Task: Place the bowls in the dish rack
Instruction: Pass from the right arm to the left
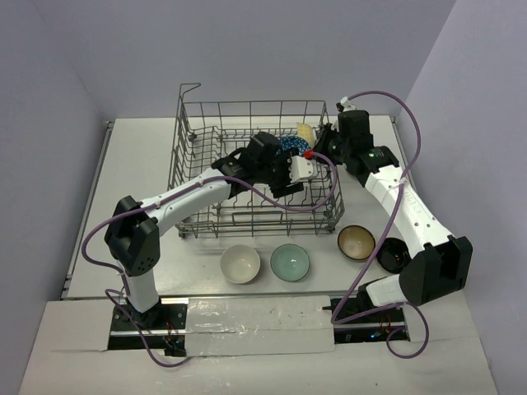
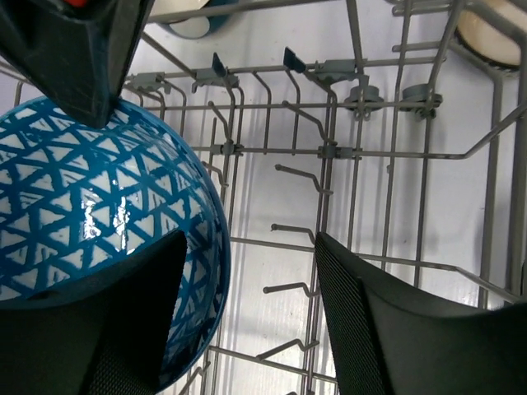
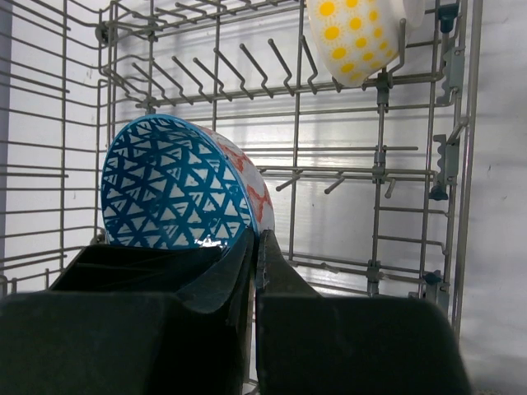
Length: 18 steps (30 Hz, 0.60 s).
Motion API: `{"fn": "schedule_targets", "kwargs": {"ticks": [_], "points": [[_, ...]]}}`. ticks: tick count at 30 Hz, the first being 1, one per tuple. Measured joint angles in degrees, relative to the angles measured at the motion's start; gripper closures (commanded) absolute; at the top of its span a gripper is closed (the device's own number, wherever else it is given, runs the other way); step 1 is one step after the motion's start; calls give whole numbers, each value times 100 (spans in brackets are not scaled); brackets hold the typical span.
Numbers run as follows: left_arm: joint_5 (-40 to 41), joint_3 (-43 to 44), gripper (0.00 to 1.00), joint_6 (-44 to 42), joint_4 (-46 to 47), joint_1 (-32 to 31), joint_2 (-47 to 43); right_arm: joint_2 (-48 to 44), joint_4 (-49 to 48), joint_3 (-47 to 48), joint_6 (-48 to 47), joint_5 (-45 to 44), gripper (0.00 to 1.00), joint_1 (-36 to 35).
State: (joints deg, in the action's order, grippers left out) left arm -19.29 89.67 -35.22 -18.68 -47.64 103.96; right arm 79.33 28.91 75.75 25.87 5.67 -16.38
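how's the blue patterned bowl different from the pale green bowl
The blue bowl has a triangle pattern; the green bowl is plain. The blue bowl stands on edge in the dish rack; the green bowl sits mouth up on the table outside it. Both are small and round.

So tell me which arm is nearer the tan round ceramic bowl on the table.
Right. The right arm passes close beside the tan bowl; the left arm lies well off to its left.
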Motion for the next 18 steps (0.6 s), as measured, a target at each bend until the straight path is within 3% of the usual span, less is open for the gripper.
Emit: {"fn": "schedule_targets", "kwargs": {"ticks": [7,18], "points": [[382,-79,48,11,297,-72,0,-4,68,0,-26,55,100,-13],[920,-393,83,-61,863,-264,0,-11,76,0,-140,153,100,-15]]}}
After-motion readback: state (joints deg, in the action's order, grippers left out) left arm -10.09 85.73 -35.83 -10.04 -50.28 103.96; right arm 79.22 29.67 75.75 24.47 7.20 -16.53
